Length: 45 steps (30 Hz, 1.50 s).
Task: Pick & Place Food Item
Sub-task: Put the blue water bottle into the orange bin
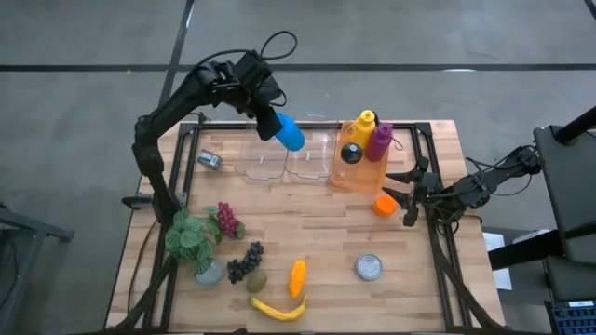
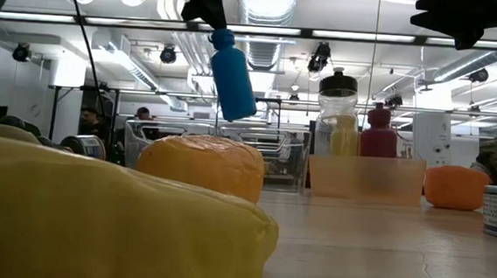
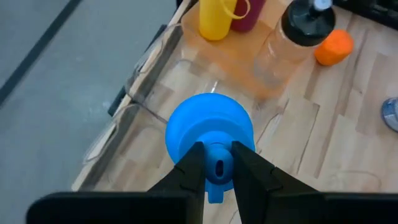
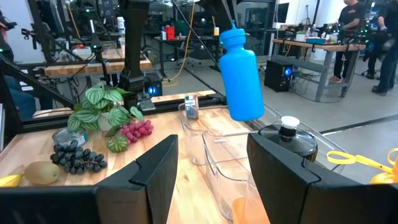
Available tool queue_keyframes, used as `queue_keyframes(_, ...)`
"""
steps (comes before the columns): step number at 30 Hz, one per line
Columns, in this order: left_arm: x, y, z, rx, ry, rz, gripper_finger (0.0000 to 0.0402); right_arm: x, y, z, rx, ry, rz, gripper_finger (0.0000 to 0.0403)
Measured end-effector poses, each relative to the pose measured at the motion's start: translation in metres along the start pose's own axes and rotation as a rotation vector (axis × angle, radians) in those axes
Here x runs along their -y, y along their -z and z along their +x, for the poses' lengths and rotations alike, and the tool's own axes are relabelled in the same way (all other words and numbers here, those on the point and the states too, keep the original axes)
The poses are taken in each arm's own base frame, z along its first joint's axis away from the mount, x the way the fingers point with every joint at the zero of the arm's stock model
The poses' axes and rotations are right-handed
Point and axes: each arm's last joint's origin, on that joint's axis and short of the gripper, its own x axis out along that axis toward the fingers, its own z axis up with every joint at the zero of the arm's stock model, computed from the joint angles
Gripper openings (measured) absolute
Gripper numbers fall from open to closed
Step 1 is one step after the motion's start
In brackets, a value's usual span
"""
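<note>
High view, left gripper (image 1: 270, 119) raised, fingers pinching blue bottle (image 1: 288, 132), seemingly tilted

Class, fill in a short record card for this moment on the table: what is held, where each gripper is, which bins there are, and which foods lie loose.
held item: blue bottle, hanging by its cap, off the table
left gripper: shut on the bottle's cap, above the clear bins
right gripper: open, empty, at the table's right edge beside the orange
orange bin: holds three bottles
loose foods: red grapes, dark grapes, kiwi, carrot, banana
</note>
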Motion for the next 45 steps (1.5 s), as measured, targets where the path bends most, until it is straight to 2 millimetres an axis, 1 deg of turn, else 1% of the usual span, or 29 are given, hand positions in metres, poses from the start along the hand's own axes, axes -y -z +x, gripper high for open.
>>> queue_keyframes(4, 0.000, -0.004, 0.006, 0.020, 0.006, 0.011, 0.0058, 0.000, 0.000, 0.000, 0.000, 0.000, 0.000, 0.0190)
queue_keyframes(10, 0.000, -0.015, 0.016, 0.096, 0.058, 0.073, 0.0058, 0.000, 0.000, 0.000, 0.000, 0.000, 0.000, 0.0190)
queue_keyframes(16, -0.001, -0.023, 0.026, 0.137, 0.063, 0.121, 0.0058, 0.000, 0.000, 0.000, 0.000, 0.000, -0.001, 0.0190)
queue_keyframes(24, -0.002, -0.034, 0.051, 0.181, 0.084, 0.181, 0.0058, 0.000, 0.000, 0.000, 0.000, 0.000, 0.000, 0.0190)
queue_keyframes(28, -0.002, -0.040, 0.058, 0.221, 0.121, 0.226, 0.0058, 0.000, 0.000, 0.000, 0.000, 0.000, 0.000, 0.0190)
queue_keyframes(37, -0.003, -0.046, 0.079, 0.242, 0.166, 0.282, 0.0058, 0.000, 0.000, 0.000, 0.000, 0.001, -0.001, 0.0190)
queue_keyframes(45, -0.007, -0.048, 0.088, 0.255, 0.174, 0.314, 0.0058, -0.001, 0.001, 0.001, -0.006, 0.000, -0.008, 0.0190)
